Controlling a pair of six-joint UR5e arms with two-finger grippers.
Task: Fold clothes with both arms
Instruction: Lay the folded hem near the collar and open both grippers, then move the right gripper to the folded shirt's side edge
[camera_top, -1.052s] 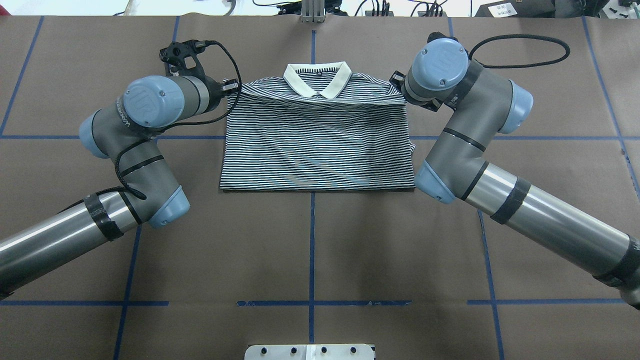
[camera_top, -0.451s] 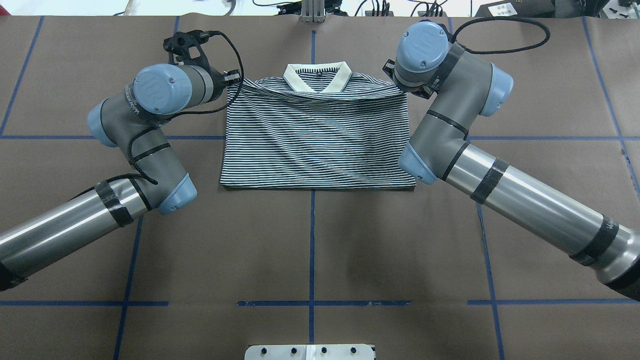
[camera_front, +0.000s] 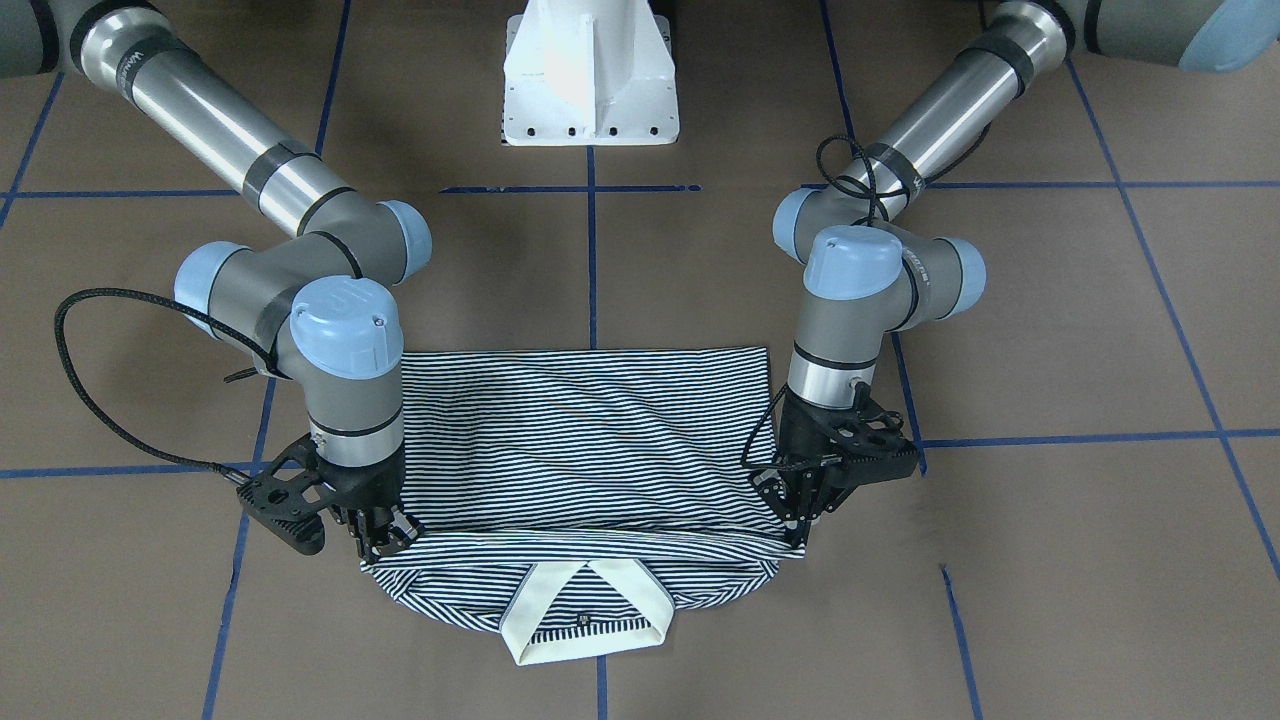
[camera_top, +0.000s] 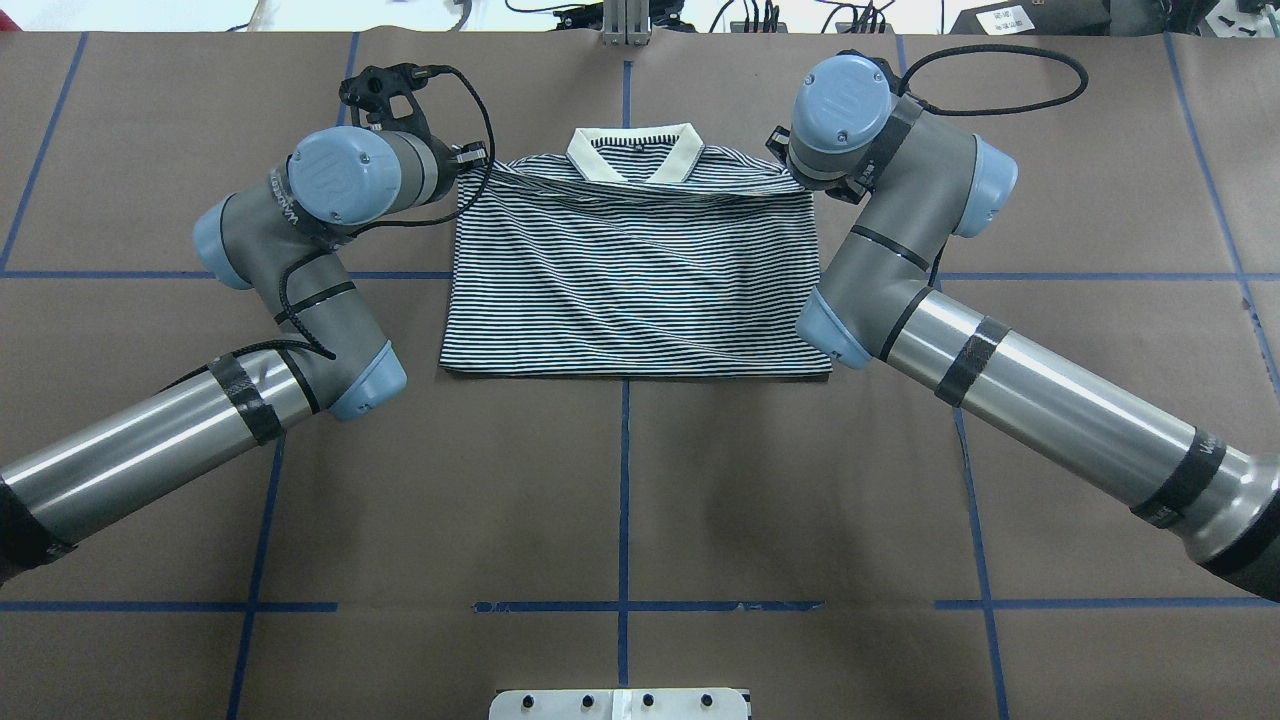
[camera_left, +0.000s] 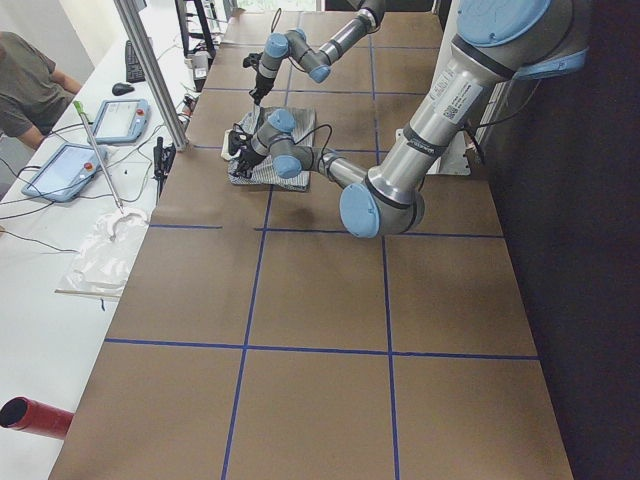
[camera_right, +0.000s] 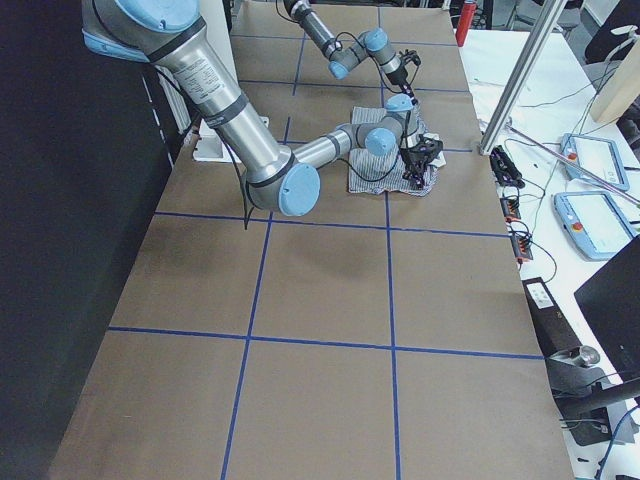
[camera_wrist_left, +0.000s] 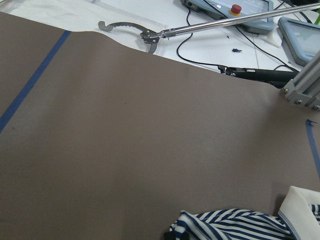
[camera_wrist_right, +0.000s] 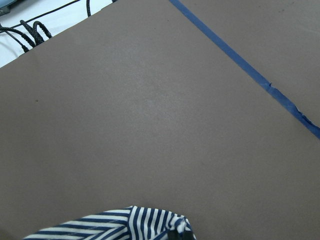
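Pinching a corner of striped cloth apiece, the left gripper (camera_front: 800, 525) and the right gripper (camera_front: 388, 540) are clenched on the shirt (camera_front: 590, 440) at the two ends of its shoulder line. The edge between them is drawn taut just beside the cream collar (camera_front: 585, 605). Each wrist camera shows only a scrap of stripes at its lower edge. The left arm (camera_front: 860, 290) and the right arm (camera_front: 340, 340) stand over the shirt's two sides. The shirt lies on the table (camera_front: 1050, 560), midway between its ends and toward the edge far from the robot, collar outermost. This looks like a crosswise fold in hand. Next the two corners should be let go together, so the cloth stays square and unwrinkled. No container shows on the table.
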